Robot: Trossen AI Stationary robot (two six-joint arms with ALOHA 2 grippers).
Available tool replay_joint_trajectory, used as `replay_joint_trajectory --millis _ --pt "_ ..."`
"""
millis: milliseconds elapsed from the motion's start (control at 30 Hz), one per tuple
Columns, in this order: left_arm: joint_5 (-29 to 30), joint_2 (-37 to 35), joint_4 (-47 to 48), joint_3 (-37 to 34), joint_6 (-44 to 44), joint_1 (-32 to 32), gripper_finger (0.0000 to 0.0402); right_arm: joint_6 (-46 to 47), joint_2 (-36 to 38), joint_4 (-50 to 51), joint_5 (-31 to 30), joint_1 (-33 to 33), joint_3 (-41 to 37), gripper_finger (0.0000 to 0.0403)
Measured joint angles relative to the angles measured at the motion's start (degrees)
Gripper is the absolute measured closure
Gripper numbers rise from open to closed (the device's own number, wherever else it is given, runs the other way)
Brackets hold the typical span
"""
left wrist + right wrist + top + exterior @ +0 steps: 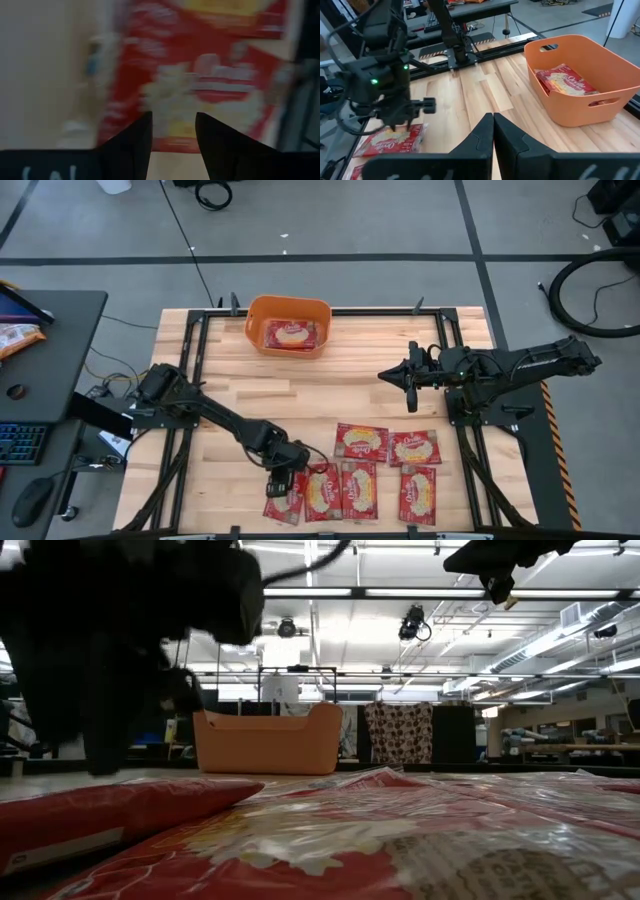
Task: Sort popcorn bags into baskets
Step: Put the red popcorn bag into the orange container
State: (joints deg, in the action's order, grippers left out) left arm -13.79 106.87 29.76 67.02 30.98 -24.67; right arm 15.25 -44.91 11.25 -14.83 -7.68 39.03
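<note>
The left gripper (283, 485) is low over the near-left popcorn bag (284, 502), at the table's (360, 385) front edge. Its fingers (135, 142) are parted, both above the bag's far part; I cannot tell if they touch it. More red bags (361, 442) lie just beside. The orange basket (289, 309) stands at the far edge with more than one bag (291, 335) inside. The right gripper (391, 375) hovers well apart, fingers together, holding nothing.
</note>
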Motion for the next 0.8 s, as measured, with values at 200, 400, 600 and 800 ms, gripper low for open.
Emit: replay_joint_trajectory --millis 200,400,600,800 --pt "9.78 -0.09 5.62 -1.80 5.83 1.83 0.0249 0.03 0.00 -0.02 1.24 0.00 0.00 0.0386" --pt "19.28 -0.73 20.98 -1.82 5.33 6.25 0.0249 0.61 0.00 -0.02 1.51 0.00 0.00 0.0386" --pt "22.53 -5.66 23.46 -1.88 -4.52 10.97 0.0262 0.63 0.00 -0.04 1.51 0.00 0.00 0.0386" --pt "19.81 -8.14 23.78 0.38 -19.14 12.54 0.0274 0.63 0.00 -0.02 1.51 0.00 0.00 0.0386"
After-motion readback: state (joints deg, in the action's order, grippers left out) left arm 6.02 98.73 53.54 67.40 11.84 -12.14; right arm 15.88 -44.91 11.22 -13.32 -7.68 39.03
